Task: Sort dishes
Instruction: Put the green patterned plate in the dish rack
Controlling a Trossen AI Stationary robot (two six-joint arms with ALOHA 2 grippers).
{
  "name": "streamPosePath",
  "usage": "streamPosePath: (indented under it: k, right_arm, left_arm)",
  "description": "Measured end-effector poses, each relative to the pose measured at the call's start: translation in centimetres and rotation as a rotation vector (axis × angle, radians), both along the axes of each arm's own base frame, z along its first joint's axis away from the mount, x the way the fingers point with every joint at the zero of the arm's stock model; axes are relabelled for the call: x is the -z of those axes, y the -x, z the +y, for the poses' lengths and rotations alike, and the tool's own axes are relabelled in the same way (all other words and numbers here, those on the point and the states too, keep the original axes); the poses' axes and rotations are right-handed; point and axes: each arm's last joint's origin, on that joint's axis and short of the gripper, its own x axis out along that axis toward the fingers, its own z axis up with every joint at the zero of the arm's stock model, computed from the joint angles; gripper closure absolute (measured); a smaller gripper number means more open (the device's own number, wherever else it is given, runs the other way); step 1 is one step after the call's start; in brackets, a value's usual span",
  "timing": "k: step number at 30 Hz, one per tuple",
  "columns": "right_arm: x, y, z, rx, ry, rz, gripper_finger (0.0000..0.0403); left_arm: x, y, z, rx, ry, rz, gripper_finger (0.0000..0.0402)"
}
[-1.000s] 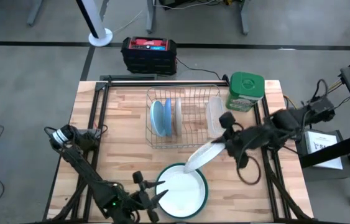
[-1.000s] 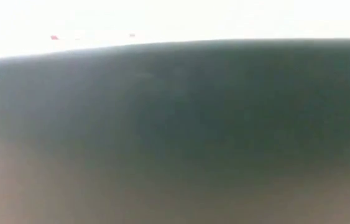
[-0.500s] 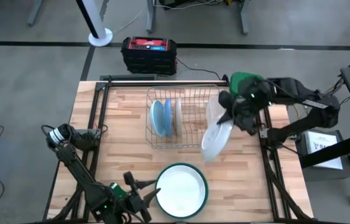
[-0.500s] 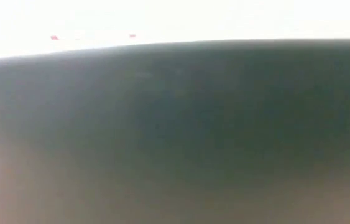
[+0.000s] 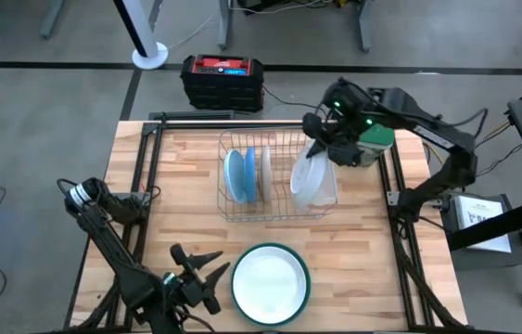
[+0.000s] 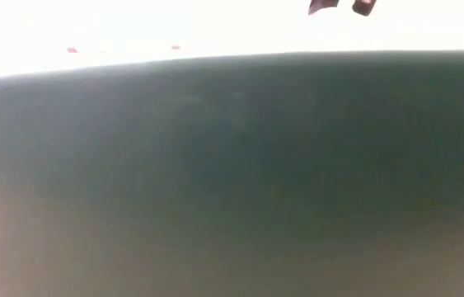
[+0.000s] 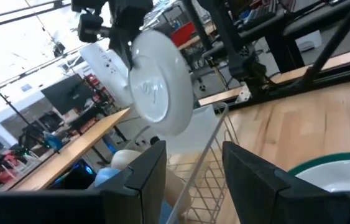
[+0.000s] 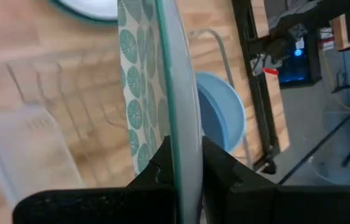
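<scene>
My right gripper [image 5: 324,148] is shut on a white plate [image 5: 311,183] that has a teal leaf pattern on one face [image 8: 134,81]. It holds the plate on edge over the right end of the wire dish rack [image 5: 284,209]. In the rack stand light blue plates [image 5: 236,174] and a white one [image 5: 264,172], all on edge. The large teal-rimmed plate [image 5: 270,283] lies flat near the table's front edge. My left gripper [image 5: 200,271] is open just left of it, with nothing between its fingers. My right gripper pinches the white plate's rim [image 8: 178,134] between its two fingers, one finger [image 8: 156,168] on each face. The fingers come slanting down from the far right. The plate hangs on edge below them, and the left wrist view shows it clear above the rack [image 7: 212,143].
A green-lidded container [image 5: 372,139] stands at the table's far right corner, behind my right arm. A clear tub [image 5: 324,181] sits inside the rack's right end. A dark green surface [image 6: 232,165] fills nearly all of the low view.
My right gripper has carried the white plate from above the large plate toward the table's far edge, to the rack's right end. It rolled as it went, turning the plate from nearly flat to on edge. My left gripper has drawn back leftward from the large plate's rim.
</scene>
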Motion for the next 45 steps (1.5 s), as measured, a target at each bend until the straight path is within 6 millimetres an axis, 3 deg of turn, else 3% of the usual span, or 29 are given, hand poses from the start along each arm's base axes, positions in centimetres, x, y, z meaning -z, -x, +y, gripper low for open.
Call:
streamPosePath:
  k: [7,16,30,45]
  right_arm:
    - [0.9,-3.1,-2.1,-0.053,0.038,0.046,0.0385]
    - [2.4,-5.8,-3.5,-0.120,0.074,0.090,0.0385]
    - [5.0,-7.5,-5.9,-0.123,0.074,0.134,0.0385]
    - [7.2,-8.9,-6.8,-0.130,0.055,0.175,0.0385]
  left_arm:
    - [0.0,0.2,0.3,-0.011,-0.043,0.008,0.0255]
    - [0.1,0.4,0.5,-0.011,-0.068,0.024,0.0255]
    - [0.6,1.2,1.7,-0.013,-0.053,0.015,0.0255]
    - [0.8,1.3,1.8,-0.013,-0.049,0.014,0.0255]
